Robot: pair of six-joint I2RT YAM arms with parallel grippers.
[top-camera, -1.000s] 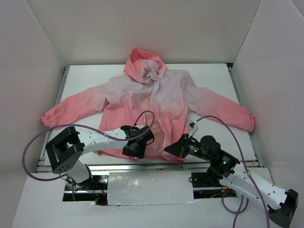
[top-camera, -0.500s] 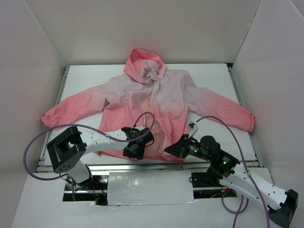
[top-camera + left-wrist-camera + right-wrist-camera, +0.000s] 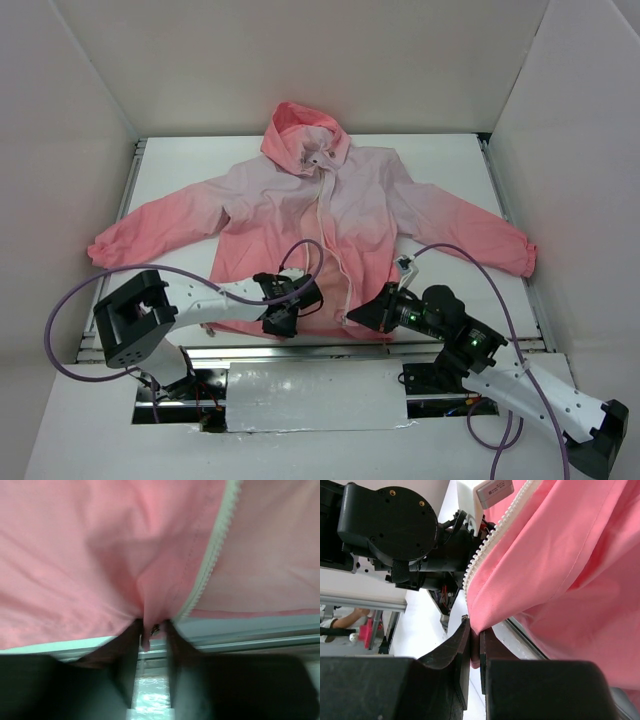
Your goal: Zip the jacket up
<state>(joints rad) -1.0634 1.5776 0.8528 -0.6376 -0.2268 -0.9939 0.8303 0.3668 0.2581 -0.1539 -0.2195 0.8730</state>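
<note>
The pink jacket (image 3: 330, 215) lies flat on the white table, hood at the far side, hem at the near edge, its front open along the light zipper (image 3: 328, 235). My left gripper (image 3: 285, 318) is closing on the hem fabric at the bottom of the left zipper edge; in the left wrist view a fold of coral fabric (image 3: 150, 615) and a small metal zipper part (image 3: 155, 628) sit between the fingers. My right gripper (image 3: 358, 316) is shut on the hem corner of the right front panel; the right wrist view shows the coral fabric (image 3: 485, 625) pinched and the zipper teeth (image 3: 490, 542) above.
The table's near edge and metal rail (image 3: 300, 350) run just below the hem. White walls enclose the table on three sides. Purple cables (image 3: 470, 265) loop over both arms. The jacket sleeves (image 3: 140, 235) spread to both sides.
My left gripper has moved a little down and is closing on the hem. The right gripper has barely moved.
</note>
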